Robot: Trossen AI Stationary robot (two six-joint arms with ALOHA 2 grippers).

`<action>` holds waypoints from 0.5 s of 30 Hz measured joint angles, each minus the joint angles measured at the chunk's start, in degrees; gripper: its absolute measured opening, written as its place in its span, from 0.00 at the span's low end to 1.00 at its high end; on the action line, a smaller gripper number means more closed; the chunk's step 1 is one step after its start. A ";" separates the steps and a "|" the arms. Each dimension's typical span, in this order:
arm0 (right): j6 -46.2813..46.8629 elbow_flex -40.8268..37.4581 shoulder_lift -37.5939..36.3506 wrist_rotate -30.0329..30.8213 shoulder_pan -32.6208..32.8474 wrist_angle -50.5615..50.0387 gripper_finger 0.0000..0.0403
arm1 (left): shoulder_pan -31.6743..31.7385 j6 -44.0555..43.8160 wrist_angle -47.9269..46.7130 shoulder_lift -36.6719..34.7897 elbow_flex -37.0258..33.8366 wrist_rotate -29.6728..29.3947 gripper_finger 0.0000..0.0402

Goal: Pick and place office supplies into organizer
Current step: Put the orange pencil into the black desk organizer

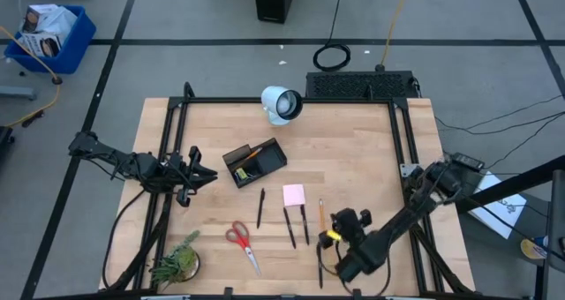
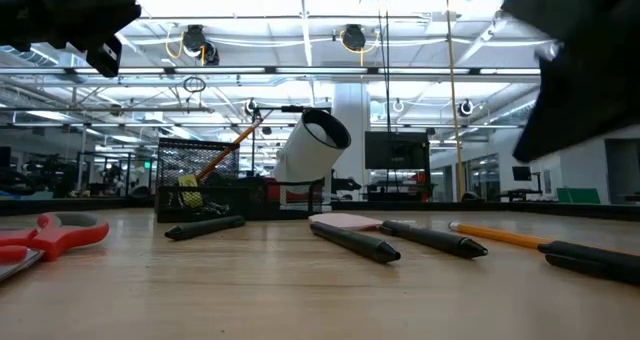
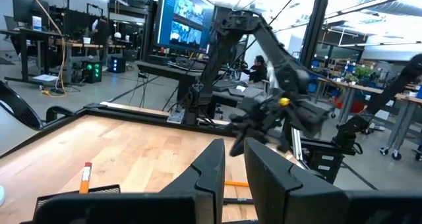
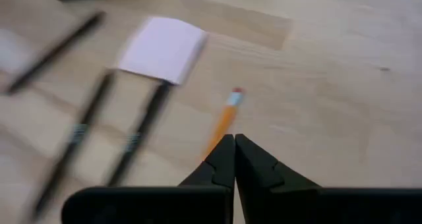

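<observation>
Beyond the empty, closed right gripper [image 4: 235, 140], pens [image 4: 138, 133], pencil [image 4: 223, 122] and sticky pad [image 4: 162, 49] lay unsorted; the organizer [image 1: 254, 161] already held some items.

Even overhead lighting, with blur in the close views

The table [image 1: 353, 159] is lit evenly from above in the high view, and only faint, short shadows are cast beside the pens [image 1: 290, 227]. In the low view, glare is given off by bright ceiling strip lights [image 2: 300, 20], and the arms are reduced to dark silhouettes. The right wrist view is smeared: the sticky-note pad [image 4: 161, 49] and pencil [image 4: 221, 125] are rendered soft.
</observation>
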 joint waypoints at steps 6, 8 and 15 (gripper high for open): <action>3.05 12.66 8.22 2.91 1.36 -12.60 0.00 | 0.00 0.00 -0.02 -0.02 0.00 0.00 0.16; 0.09 15.48 11.18 2.96 1.36 -12.57 0.00 | 0.00 0.00 -0.03 -0.02 0.00 0.00 0.16; 4.04 18.69 17.48 9.29 1.32 -11.38 0.00 | 0.00 -0.02 -0.04 -0.02 0.00 0.00 0.16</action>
